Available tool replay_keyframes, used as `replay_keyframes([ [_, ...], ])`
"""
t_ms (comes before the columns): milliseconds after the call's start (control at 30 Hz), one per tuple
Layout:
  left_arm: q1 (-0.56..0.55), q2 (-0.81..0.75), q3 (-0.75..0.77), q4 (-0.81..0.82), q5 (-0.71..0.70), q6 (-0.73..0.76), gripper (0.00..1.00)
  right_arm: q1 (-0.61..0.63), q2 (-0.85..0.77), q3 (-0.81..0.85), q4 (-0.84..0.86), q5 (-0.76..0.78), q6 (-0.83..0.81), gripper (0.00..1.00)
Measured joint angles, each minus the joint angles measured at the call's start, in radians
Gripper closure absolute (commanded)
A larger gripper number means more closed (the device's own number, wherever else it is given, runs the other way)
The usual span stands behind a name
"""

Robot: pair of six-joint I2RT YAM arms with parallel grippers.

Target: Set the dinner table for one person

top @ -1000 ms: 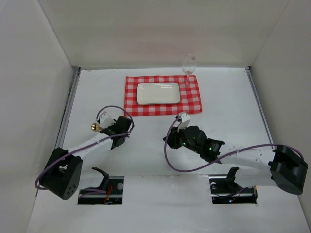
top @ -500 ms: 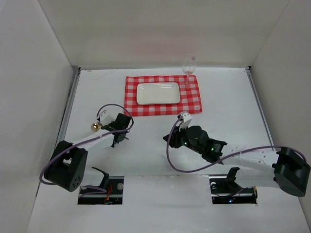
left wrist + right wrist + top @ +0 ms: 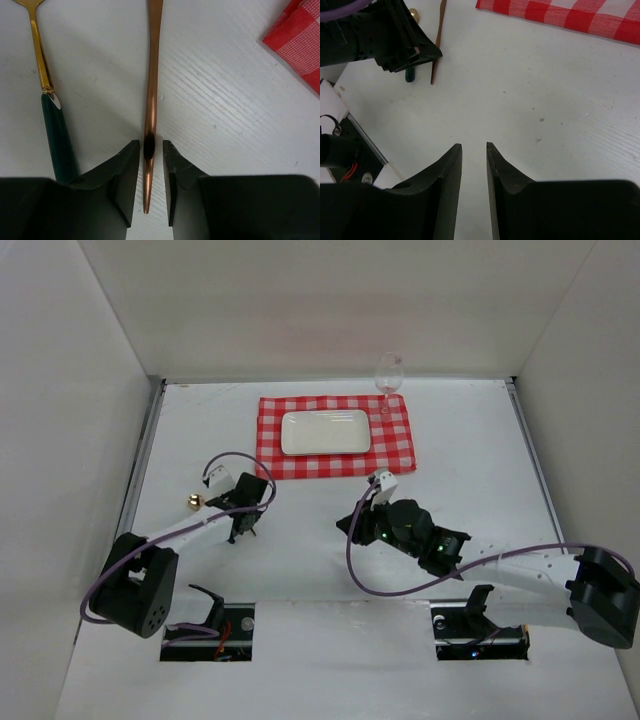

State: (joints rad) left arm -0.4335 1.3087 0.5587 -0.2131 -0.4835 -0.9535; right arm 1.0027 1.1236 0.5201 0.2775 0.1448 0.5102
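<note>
The dinner table [image 3: 470, 440] is a white surface. A red-and-white checked cloth [image 3: 335, 462] lies at its far middle with a white rectangular plate [image 3: 325, 432] on it and a wine glass [image 3: 388, 375] at its far right corner. My left gripper [image 3: 151, 150] points down over the table left of centre [image 3: 243, 525]. Its jaws are narrowly open astride the handle end of a copper utensil [image 3: 151, 90] that lies flat, with a gap on each side. A gold spoon with a dark green handle [image 3: 37, 55] lies just to its left. My right gripper [image 3: 474, 150] is narrowly open and empty above bare table.
The cloth's corner [image 3: 300, 45] shows at the upper right of the left wrist view. The right wrist view shows the left gripper [image 3: 395, 40], the copper utensil [image 3: 438, 45] and the cloth's near edge [image 3: 560, 12]. White walls stand on three sides.
My left gripper has come down a little and partly closed. My right arm has moved slightly upward.
</note>
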Motion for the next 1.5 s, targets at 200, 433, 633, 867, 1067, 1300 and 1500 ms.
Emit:
replay_keyframes([
  [200, 0.014, 0.011, 0.007, 0.005, 0.013, 0.049, 0.97, -0.001, -0.011, -0.004, 0.0, -0.001, 0.004, 0.68],
  [433, -0.001, -0.018, 0.012, -0.035, 0.031, 0.096, 1.0, -0.035, -0.089, -0.036, 0.003, 0.005, 0.019, 0.67],
  [633, -0.195, -0.099, 0.153, -0.126, 0.018, 0.141, 1.0, -0.141, -0.259, -0.115, 0.016, 0.033, 0.06, 0.67],
  [867, -0.406, 0.033, 0.418, -0.015, 0.029, 0.157, 1.0, -0.341, -0.508, -0.189, -0.01, 0.074, 0.127, 0.69],
  [1067, -0.462, 0.332, 0.619, 0.108, 0.094, 0.161, 1.0, -0.483, -0.668, -0.231, -0.095, 0.134, 0.19, 0.87],
  [1300, -0.459, 0.621, 0.861, 0.156, 0.172, 0.162, 1.0, -0.57, -0.717, -0.249, -0.161, 0.139, 0.243, 0.88],
  [1500, -0.432, 0.762, 1.044, 0.163, 0.216, 0.164, 1.0, -0.57, -0.707, -0.256, -0.172, 0.138, 0.255, 0.8],
])
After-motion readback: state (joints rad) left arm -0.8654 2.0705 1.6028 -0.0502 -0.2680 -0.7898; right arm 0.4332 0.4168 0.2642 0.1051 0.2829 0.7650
